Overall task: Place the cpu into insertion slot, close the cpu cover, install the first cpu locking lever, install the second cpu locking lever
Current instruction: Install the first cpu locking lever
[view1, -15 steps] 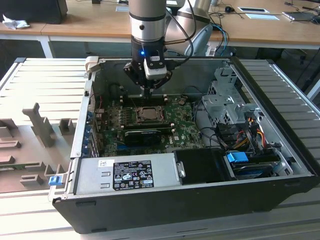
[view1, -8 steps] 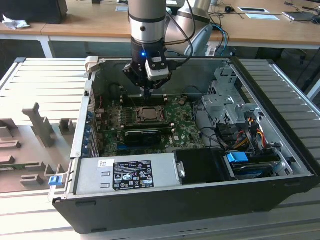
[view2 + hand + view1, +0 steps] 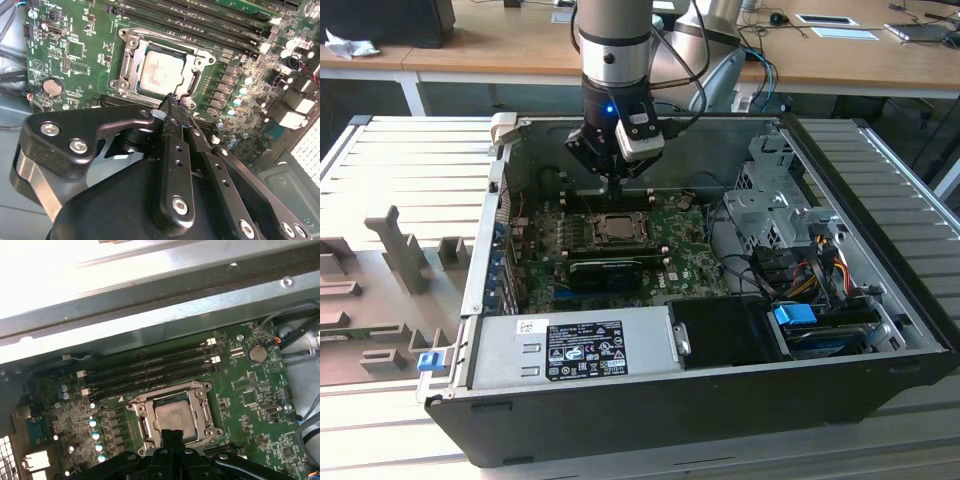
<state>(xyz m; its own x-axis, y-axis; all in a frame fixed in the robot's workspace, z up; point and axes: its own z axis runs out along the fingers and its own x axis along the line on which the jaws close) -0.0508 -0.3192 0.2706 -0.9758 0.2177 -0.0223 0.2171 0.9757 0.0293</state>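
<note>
Your exterior view: soft, even room light; open black computer case [image 3: 700, 410] dim inside, darkest toward 9 o'clock. First wrist view: you lose silvery sheet-metal case wall [image 3: 60, 285] to white glare. Second wrist view: silvery-grey square cpu [image 3: 161, 72] glints.

Cpu [image 3: 161, 72] silvery-grey; circuit board [image 3: 75, 55] green; memory slots [image 3: 150, 371] black.

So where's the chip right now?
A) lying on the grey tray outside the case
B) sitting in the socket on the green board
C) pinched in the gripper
B: the cpu lies flat inside the slot, and the gripper hangs at the slot's rim.
</note>
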